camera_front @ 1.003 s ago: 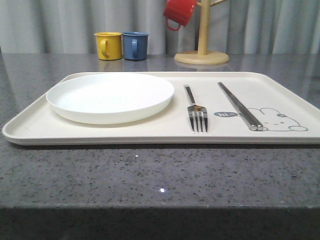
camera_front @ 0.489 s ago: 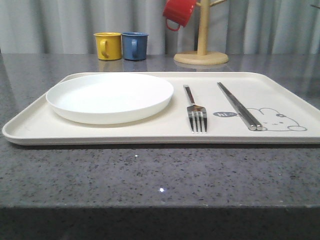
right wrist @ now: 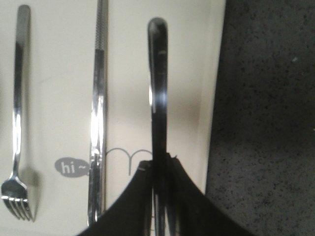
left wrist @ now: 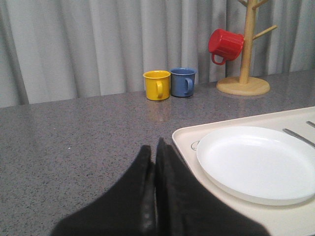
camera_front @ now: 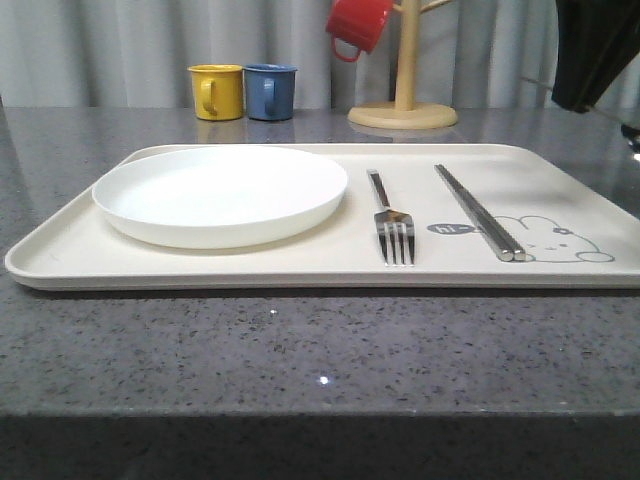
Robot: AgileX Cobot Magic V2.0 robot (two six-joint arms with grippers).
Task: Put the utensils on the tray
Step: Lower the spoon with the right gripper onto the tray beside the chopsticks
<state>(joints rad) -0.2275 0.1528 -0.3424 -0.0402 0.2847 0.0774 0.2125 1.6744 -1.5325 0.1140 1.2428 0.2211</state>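
Right claw (right wrist: 158, 164) grips a spoon (right wrist: 156, 83) above tray (right wrist: 54, 98).

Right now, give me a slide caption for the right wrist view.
Right gripper holds the spoon by its handle above the tray, beside the chopsticks and fork.

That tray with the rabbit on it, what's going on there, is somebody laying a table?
A two-armed robot is laying cutlery on the tray. The fork and the chopsticks already lie on it, to the right of the white plate. The right gripper is shut on a third metal utensil, holding it by its handle above the tray's right side, beside the chopsticks. The left gripper is shut and holds nothing, well above the counter left of the tray.
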